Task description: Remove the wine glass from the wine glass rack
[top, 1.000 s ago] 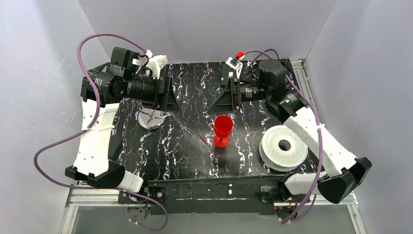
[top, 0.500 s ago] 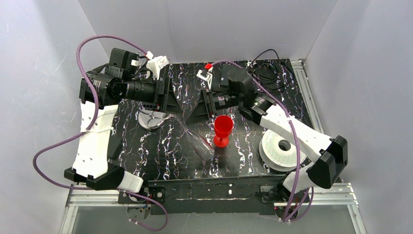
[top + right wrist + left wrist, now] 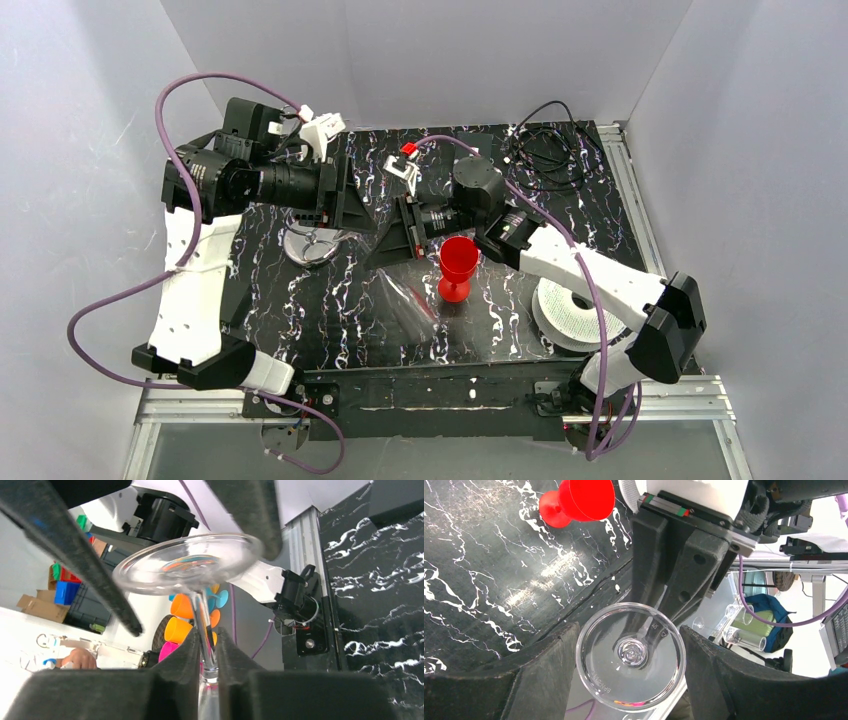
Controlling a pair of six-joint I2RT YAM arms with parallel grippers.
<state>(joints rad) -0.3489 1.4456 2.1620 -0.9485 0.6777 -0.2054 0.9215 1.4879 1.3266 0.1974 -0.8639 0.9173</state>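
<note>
At 9 o'clock on the table point(image 3: 600, 200), under the left arm, stands the wine glass rack point(image 3: 310, 246), wire loops on a shiny round base. At its 3 o'clock the wine glass point(image 3: 630, 656) is clear and colourless, with a wide round foot and a thin stem. The left gripper point(image 3: 629, 632) clamps the foot's rim. The right gripper point(image 3: 206, 641) is pinched on the stem.

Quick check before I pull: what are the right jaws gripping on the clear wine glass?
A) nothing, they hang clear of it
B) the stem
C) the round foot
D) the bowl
B: in the right wrist view the right jaws pinch the thin stem of the wine glass, well away from its round foot.
</note>
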